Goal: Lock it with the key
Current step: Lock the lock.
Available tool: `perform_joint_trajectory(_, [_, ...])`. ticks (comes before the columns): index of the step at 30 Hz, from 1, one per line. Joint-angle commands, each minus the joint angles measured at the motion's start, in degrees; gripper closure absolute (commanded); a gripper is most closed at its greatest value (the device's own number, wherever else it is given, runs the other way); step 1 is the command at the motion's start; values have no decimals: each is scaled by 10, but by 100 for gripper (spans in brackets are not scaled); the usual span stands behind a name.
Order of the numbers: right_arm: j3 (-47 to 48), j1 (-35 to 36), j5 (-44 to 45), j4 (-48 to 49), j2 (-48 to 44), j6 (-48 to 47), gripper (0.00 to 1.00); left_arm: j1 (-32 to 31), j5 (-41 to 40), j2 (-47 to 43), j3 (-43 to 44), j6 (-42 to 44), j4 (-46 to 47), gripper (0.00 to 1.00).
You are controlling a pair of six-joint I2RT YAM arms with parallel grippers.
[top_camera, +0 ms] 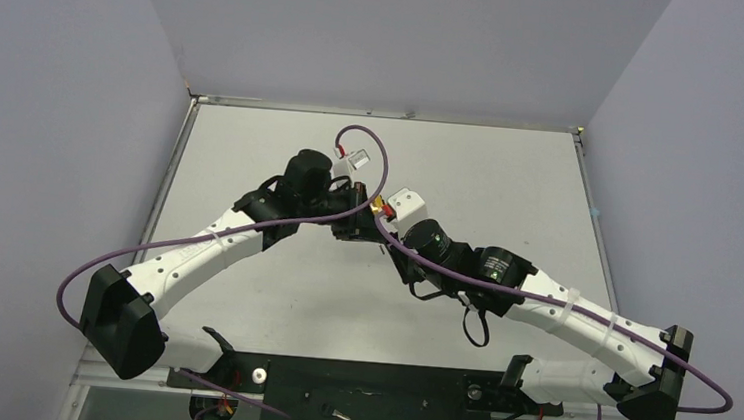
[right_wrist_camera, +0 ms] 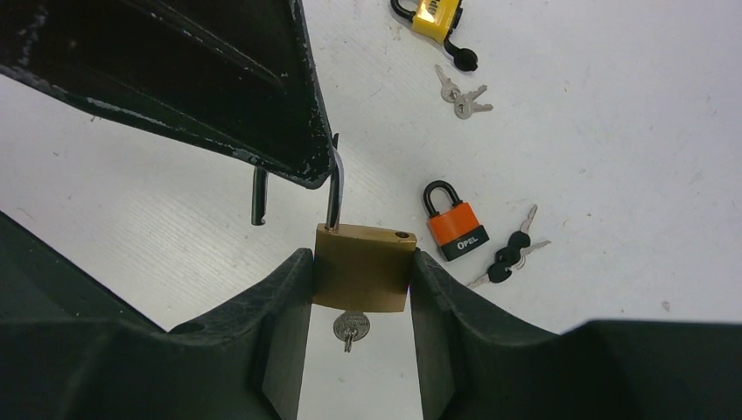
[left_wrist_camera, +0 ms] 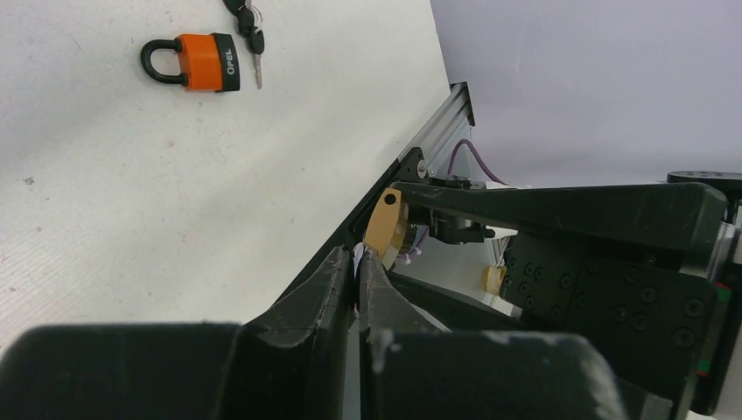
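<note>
My right gripper [right_wrist_camera: 360, 258] is shut on the sides of a brass padlock [right_wrist_camera: 363, 276], holding it above the table. The key [right_wrist_camera: 351, 326], small and silver, sticks out of the padlock's underside. The silver shackle [right_wrist_camera: 333, 197] stands open, with its free leg [right_wrist_camera: 259, 197] hanging clear of the body. My left gripper [left_wrist_camera: 357, 255] is shut on the top of that shackle, and its black fingers [right_wrist_camera: 219, 87] come in from above. The left wrist view shows the padlock [left_wrist_camera: 385, 229] edge-on just past the fingertips. In the top view both grippers [top_camera: 373, 210] meet mid-table.
An orange padlock [right_wrist_camera: 455, 229] lies on the table beside black-headed keys [right_wrist_camera: 507, 255]. Farther off are a yellow padlock [right_wrist_camera: 435, 17] and loose silver keys [right_wrist_camera: 462, 98]. The orange padlock [left_wrist_camera: 203, 61] also appears in the left wrist view, and the table's rail edge [left_wrist_camera: 437, 131] runs nearby.
</note>
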Motion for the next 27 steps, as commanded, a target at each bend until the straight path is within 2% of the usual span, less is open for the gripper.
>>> perform_joint_trajectory(1, [30,6,20,26,3,-10,100,-2,21,-1,-2,-2,40,100])
perform_joint_trajectory(4, [29,5,24,33,1,-13,95,-1,31,-7,-11,-16,57,100])
perform_joint_trajectory(5, [27,5,25,40,-2,-13,85,3,35,-10,-18,-30,72,100])
perform_joint_trajectory(6, [25,5,30,45,-4,-15,79,6,37,-19,-23,-38,81,100])
perform_joint_trajectory(7, [21,5,33,58,-12,-16,63,15,41,-25,-36,-60,106,100])
perform_joint_trajectory(8, [18,5,39,65,-17,-18,56,20,41,-38,-42,-70,128,100])
perform_joint_trajectory(9, [11,5,43,84,-32,-21,43,32,45,-46,-51,-90,139,100])
perform_joint_trajectory(11, [-2,3,55,118,-60,-26,30,51,47,-70,-57,-114,166,100])
perform_joint_trajectory(13, [-14,-2,55,152,-95,-33,24,70,47,-94,-51,-127,173,100])
perform_joint_trajectory(16, [-22,-24,10,202,-141,-38,17,97,45,-131,-32,-142,198,100])
perform_joint_trajectory(20, [-3,-71,-119,245,-159,-36,16,114,40,-162,-4,-192,247,100])
perform_joint_trajectory(23, [23,-118,-263,278,-140,-9,21,114,30,-178,19,-208,270,100])
perform_joint_trajectory(24, [38,-123,-282,291,-129,-2,25,115,24,-180,35,-212,272,100])
perform_joint_trajectory(27, [81,-127,-318,299,-106,-1,26,114,3,-191,72,-203,237,100])
